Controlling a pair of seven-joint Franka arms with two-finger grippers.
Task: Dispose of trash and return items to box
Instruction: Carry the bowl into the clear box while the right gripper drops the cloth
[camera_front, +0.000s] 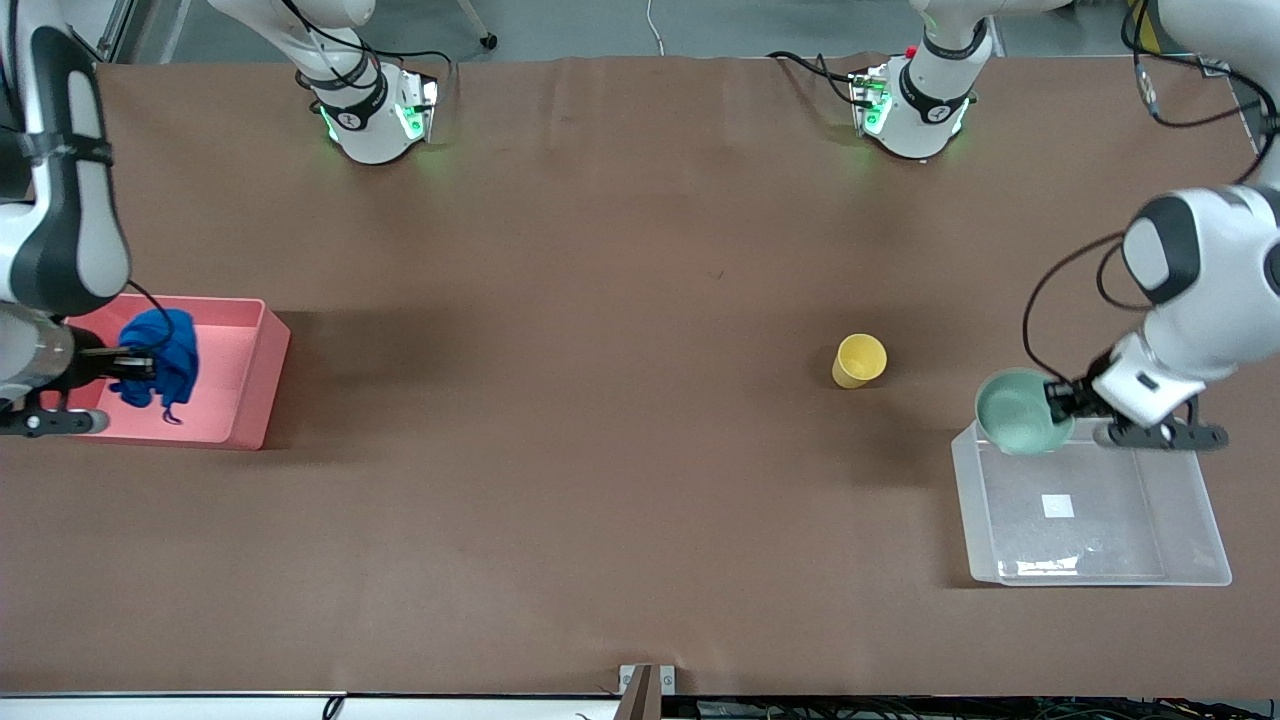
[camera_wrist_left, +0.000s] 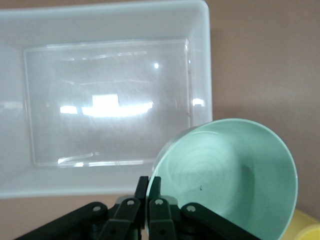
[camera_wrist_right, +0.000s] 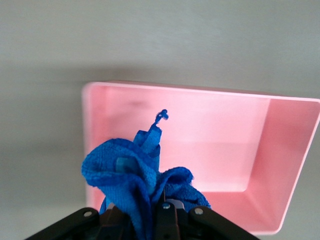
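**Two Things Up, Two Bins Below**

My right gripper (camera_front: 128, 362) pinches the blue cloth wad (camera_front: 160, 355). I hold it up over the pink bin (camera_front: 262, 375), which sits at the right arm's end of the table. A thin string (camera_wrist_right: 161, 117) hangs from the wad.

My left gripper (camera_front: 1056, 398) pinches the rim of the mint-green bowl (camera_front: 1015, 411). The bowl is mouth up and a little tilted, up over one corner of the clear box (camera_front: 1090, 575). That box sits at the left arm's end of the table.

The yellow cup (camera_front: 858, 361) stands on the table near the clear box, farther from the front camera than the box.

I think I am at the dropping step. Next I should let go of the wad so it falls into the pink bin, then carry the bowl in over the middle of the box before I let go. After that, the cup needs picking up.
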